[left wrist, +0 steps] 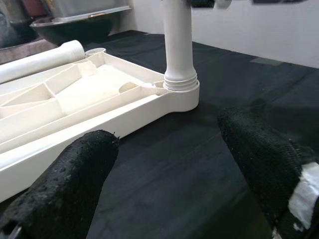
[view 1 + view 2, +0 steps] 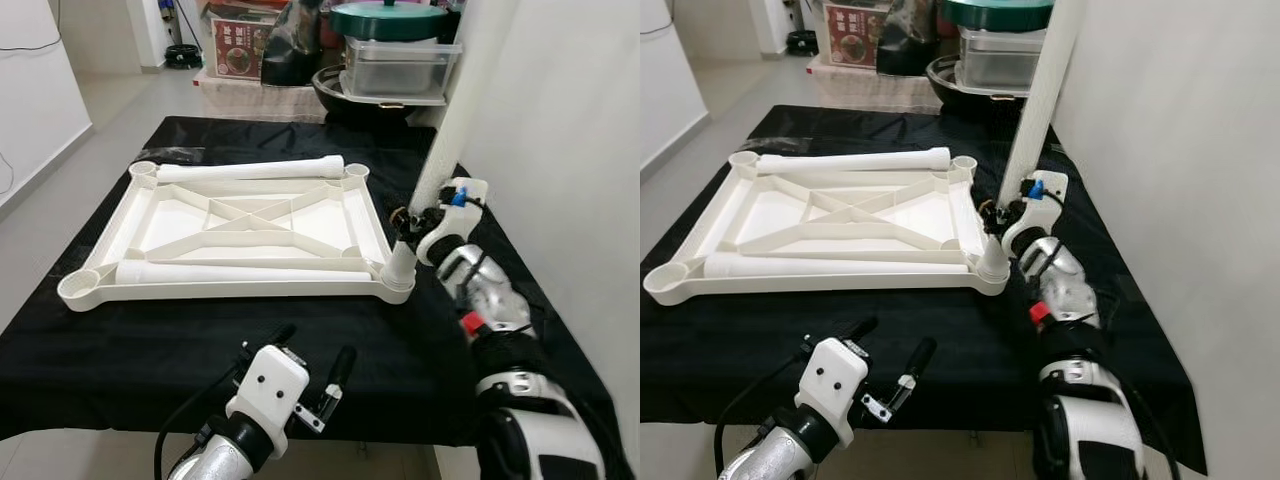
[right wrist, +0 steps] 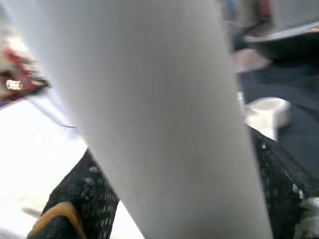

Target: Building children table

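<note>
- One black-draped table (image 2: 180,340) takes up most of the head views, running from the lower edge up to the clutter of tubs and a pot at the top.
- On it, centre-left of frame, the white tabletop panel (image 2: 250,215) lies underside up, ribs showing, a round socket at each corner.
- Two spare legs (image 2: 250,169) rest flat on the panel, along its far and near edges.
- A third, the upright leg (image 2: 1040,95), stands in the near right corner socket (image 2: 992,268), its threaded collar visible at the rim.
- The right gripper (image 2: 1002,215) is clamped around that leg just above the socket.
- The left gripper (image 2: 310,365) hovers at bottom centre, fingers spread, grasping nothing.
- To seat it well, I'd keep the leg plumb while turning, and steady the panel with the free gripper so it doesn't skate on the cloth.
</note>
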You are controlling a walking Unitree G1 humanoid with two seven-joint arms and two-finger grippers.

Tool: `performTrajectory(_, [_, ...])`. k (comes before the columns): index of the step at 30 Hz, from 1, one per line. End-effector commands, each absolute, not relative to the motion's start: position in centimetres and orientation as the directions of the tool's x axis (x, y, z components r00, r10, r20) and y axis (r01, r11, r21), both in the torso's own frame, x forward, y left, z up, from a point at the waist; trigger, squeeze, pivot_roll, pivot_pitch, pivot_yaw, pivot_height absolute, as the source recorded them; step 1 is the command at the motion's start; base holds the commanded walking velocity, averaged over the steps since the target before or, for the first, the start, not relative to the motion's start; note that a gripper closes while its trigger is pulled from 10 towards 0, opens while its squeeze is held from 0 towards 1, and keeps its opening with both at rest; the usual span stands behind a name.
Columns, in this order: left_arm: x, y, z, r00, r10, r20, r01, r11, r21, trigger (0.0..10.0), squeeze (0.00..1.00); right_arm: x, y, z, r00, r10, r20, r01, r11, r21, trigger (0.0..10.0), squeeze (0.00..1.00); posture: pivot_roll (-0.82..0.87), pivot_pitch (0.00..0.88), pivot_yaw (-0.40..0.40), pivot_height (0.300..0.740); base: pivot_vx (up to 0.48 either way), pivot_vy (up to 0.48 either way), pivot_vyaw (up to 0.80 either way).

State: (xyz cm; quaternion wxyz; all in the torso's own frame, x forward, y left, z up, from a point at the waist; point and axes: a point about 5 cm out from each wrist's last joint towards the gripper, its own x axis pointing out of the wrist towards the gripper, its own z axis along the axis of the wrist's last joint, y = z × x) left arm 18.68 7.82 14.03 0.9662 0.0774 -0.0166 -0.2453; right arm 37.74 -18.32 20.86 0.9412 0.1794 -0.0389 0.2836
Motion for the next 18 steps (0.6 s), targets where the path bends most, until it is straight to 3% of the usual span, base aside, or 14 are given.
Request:
performTrajectory(1, [18.7, 7.8, 13.7, 0.878, -0.477, -0.017, 0.474, 0.867, 0.151, 10.0, 0.00, 37.2, -17.1, 21.7, 0.713, 0.663, 0.227, -0.698, 0.644, 0.314, 10.0, 0.00, 0.14, 0.037, -0.076, 0.740, 0.000, 0.000, 0.00])
performTrajectory(4, [18.7, 7.8, 13.8, 0.880, -0.475, -0.015, 0.472, 0.868, 0.154, 10.0, 0.00, 35.3, -16.8, 21.7, 0.415, 0.891, 0.182, -0.902, 0.377, 0.210, 10.0, 0.00, 0.15, 0.038, -0.080, 0.740, 0.000, 0.000, 0.00])
performTrajectory(5, [18.7, 7.8, 13.8, 0.880, -0.475, -0.015, 0.472, 0.868, 0.154, 10.0, 0.00, 35.3, -16.8, 21.7, 0.415, 0.891, 0.182, -0.902, 0.377, 0.210, 10.0, 0.00, 0.15, 0.038, -0.080, 0.740, 0.000, 0.000, 0.00])
performTrajectory(7, [18.7, 7.8, 13.8, 0.881, -0.474, -0.014, 0.470, 0.869, 0.155, 10.0, 0.00, 35.2, -15.9, 21.0, 0.336, 0.936, 0.105, -0.934, 0.317, 0.164, 10.0, 0.00, 0.15, 0.038, -0.078, 0.740, 0.000, 0.000, 0.00])
performTrajectory(12, [18.7, 7.9, 13.8, 0.881, -0.472, -0.014, 0.468, 0.870, 0.156, 10.0, 0.00, 35.4, -14.3, 20.0, 0.287, 0.958, 0.004, -0.955, 0.286, 0.084, 10.0, 0.00, 0.15, 0.039, -0.076, 0.740, 0.000, 0.000, 0.00])
performTrajectory(13, [18.7, 7.9, 13.8, 0.881, -0.472, -0.014, 0.469, 0.869, 0.157, 10.0, 0.00, 35.5, -13.5, 19.7, 0.283, 0.959, -0.024, -0.957, 0.284, 0.059, 0.0, 0.00, 0.15, 0.039, -0.076, 0.740, 0.000, 0.000, 0.00])
performTrajectory(18, [18.6, 7.9, 13.8, 0.881, -0.473, -0.015, 0.469, 0.869, 0.158, 10.0, 0.00, 35.2, -12.5, 19.8, 0.253, 0.967, -0.013, -0.967, 0.254, 0.032, 0.0, 0.00, 0.16, 0.034, -0.077, 0.740, 0.000, 0.000, 0.00])
